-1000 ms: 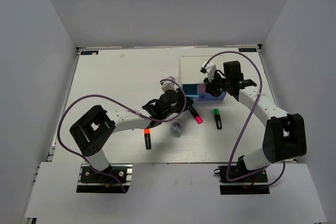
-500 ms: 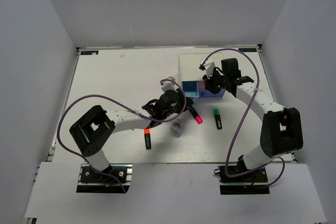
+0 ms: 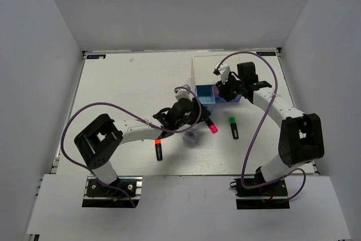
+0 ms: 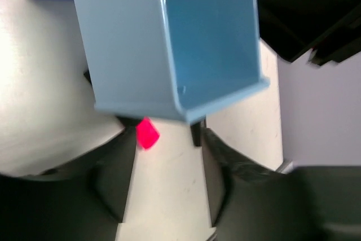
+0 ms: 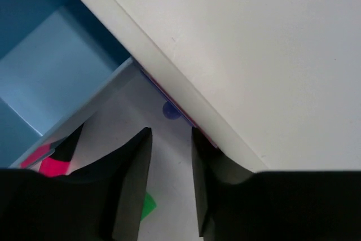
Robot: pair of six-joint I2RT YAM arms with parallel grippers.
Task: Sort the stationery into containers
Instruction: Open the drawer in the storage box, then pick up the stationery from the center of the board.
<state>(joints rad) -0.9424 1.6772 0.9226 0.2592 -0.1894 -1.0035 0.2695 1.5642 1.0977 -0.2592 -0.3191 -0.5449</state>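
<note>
The white-topped cabinet stands at the back right with its blue drawer pulled out and empty. My left gripper is open just in front of that drawer, with nothing held between its fingers. The pink drawer is shut, and its blue knob shows just beyond my open right gripper. On the table lie a pink-capped marker, a green-capped marker, an orange-capped marker and a small grey piece.
Grey walls close in the table on three sides. Purple cables loop from both arms over the table. The left arm lies low across the middle, between the orange-capped marker and the cabinet.
The blue drawer has slid out toward the left arm. Both grippers have opened, and the left one has let go of the drawer.
</note>
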